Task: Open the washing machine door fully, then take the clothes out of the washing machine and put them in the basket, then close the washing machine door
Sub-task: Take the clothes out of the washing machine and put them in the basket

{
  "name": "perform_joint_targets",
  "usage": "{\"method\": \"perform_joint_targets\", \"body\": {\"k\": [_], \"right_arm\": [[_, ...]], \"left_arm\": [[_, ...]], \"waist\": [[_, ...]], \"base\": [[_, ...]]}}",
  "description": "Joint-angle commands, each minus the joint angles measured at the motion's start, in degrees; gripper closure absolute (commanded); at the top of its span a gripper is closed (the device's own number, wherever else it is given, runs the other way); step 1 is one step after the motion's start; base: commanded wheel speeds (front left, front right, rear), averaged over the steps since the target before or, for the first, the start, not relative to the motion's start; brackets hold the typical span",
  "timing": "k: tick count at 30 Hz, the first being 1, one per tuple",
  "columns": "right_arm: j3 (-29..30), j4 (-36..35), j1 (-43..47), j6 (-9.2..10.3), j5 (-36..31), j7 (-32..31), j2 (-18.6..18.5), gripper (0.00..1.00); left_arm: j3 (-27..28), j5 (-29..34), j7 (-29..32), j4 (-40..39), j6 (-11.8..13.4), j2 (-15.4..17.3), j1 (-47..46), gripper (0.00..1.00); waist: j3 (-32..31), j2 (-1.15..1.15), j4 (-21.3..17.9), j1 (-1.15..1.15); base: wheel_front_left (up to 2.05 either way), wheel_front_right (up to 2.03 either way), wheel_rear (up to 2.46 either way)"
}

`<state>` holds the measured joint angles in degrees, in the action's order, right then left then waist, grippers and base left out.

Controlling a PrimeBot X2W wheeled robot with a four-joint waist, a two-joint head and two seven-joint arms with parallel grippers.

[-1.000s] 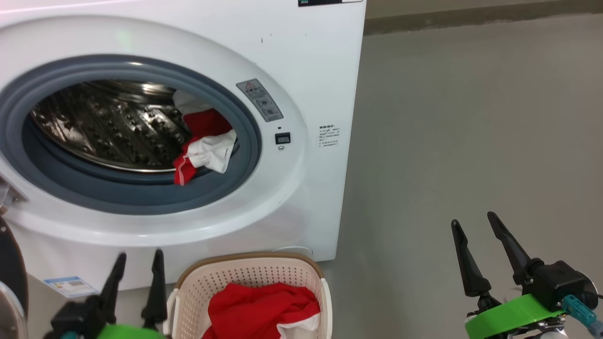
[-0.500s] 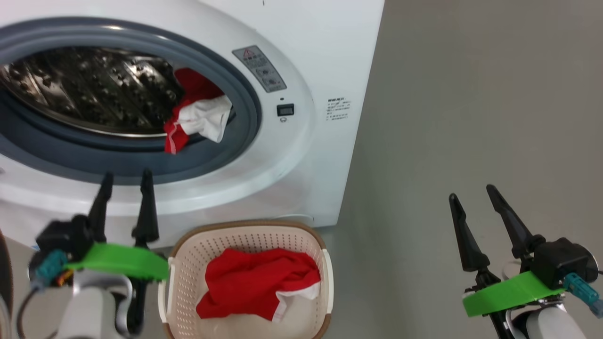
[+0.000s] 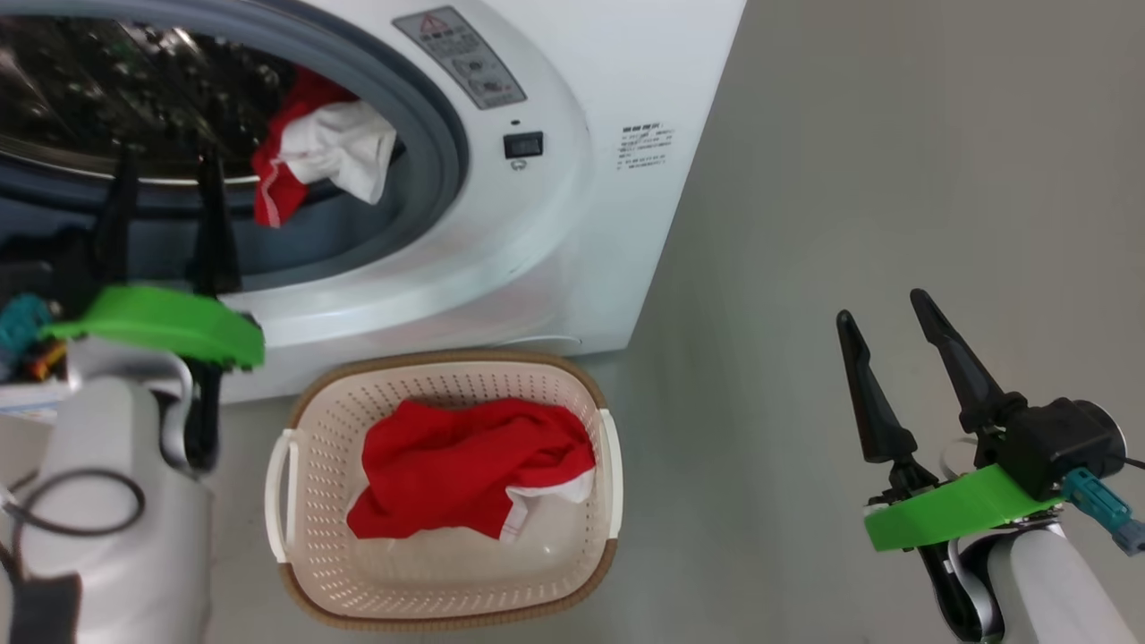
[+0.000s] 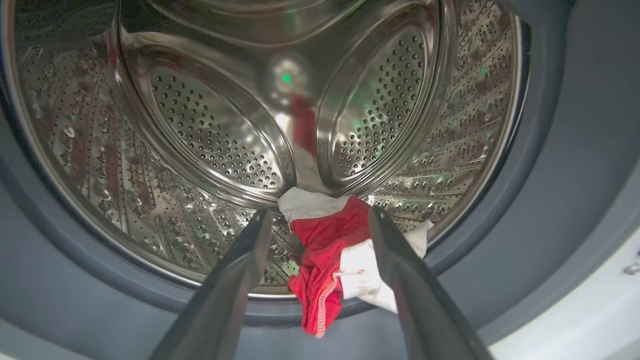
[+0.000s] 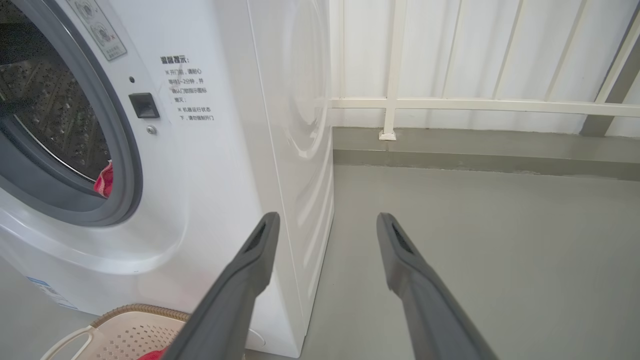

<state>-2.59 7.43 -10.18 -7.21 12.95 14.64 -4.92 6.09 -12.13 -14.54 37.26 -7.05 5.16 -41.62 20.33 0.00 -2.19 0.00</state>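
Clothes (image 3: 318, 157) crumpled, bright red; white panels

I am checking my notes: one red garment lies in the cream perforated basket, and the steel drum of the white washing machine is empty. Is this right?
Not empty: the left wrist view shows a red and white garment hanging over the front lip of the perforated steel drum. The rest is right.

Head downward; wrists toward washing machine (image 3: 617, 233)
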Motion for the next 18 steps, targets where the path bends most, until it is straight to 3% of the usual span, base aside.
{"method": "perform_joint_targets", "body": {"k": [1,12,18], "right_arm": [[-1.54,-1.04,-1.36,-0.28,-0.25,0.36,-0.33,0.00],[-3.83,-0.28,-5.22,-0.28,0.09,0.36,0.19,0.00],[-3.84,-0.08,-5.79,-0.28,0.15,0.36,0.24,0.00]], "left_arm": [[1.92,-0.28,-0.46,-0.33,-0.15,2.85,-2.49,0.00],[3.26,-3.05,-0.46,12.47,-0.38,8.08,-17.29,0.00],[0.30,-9.45,2.03,17.67,-0.42,7.44,-21.07,0.00]], "waist": [[2.58,0.00,-1.00,0.00],[8.43,0.00,-3.72,0.00],[9.14,0.00,-4.10,0.00]], "base": [[0.00,0.00,0.00],[0.00,0.00,0.00],[0.00,0.00,0.00]]}}
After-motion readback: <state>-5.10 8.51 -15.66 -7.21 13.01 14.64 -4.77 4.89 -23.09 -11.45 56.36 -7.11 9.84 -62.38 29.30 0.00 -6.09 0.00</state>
